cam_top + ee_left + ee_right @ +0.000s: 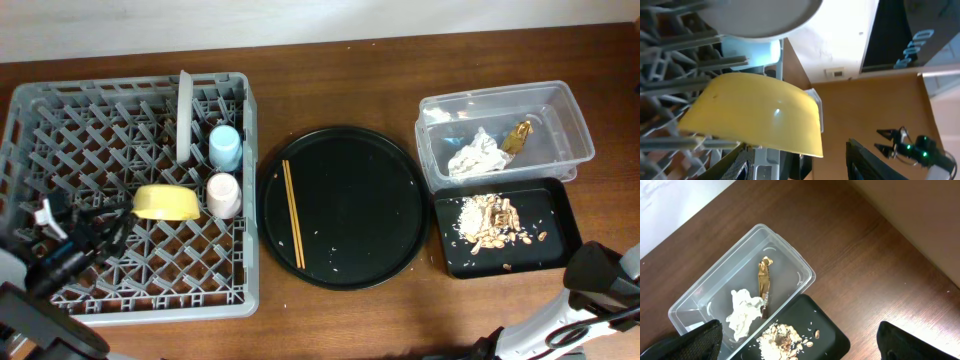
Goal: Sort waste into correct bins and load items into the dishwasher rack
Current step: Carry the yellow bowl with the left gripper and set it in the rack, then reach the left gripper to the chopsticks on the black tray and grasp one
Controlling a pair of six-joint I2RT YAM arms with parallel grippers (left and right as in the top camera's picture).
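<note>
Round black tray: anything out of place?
Yes. The two chopsticks lie on the round black tray, not in the dishwasher rack, and a few pale crumbs are scattered near them.

Stretched in from the lower-left corner of the overhead view with the black left arm (65,262), a white fitting (46,215) at its wrist, and aimed the black two-finger left gripper (800,162) toward the right, jaws about half open. Lay low along the bottom-right edge with the black-and-white right arm (598,272), and held the black two-finger right gripper (799,330) with dark fingers (690,342) parted wide.
</note>
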